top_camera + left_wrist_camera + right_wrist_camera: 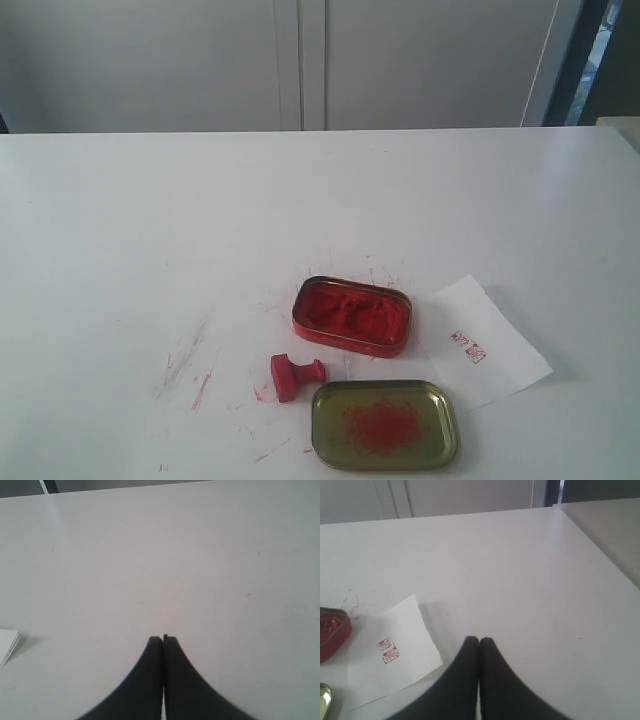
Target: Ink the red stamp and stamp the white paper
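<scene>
The red stamp [293,376] lies on its side on the table, left of the gold-olive lid [384,424]. The white paper [482,343] lies right of the red ink tin [352,315] and bears a small red print [468,346]. In the right wrist view the white paper [395,650] with its print [389,650] lies beside my right gripper [479,640], which is shut and empty. My left gripper [163,638] is shut over bare table, holding nothing. Neither gripper shows in the exterior view.
The tin [332,632] peeks in at the edge of the right wrist view. Red scratches [195,375] mark the tabletop left of the stamp. A white stack corner [7,644] shows in the left wrist view. A table edge [600,545] runs on the right.
</scene>
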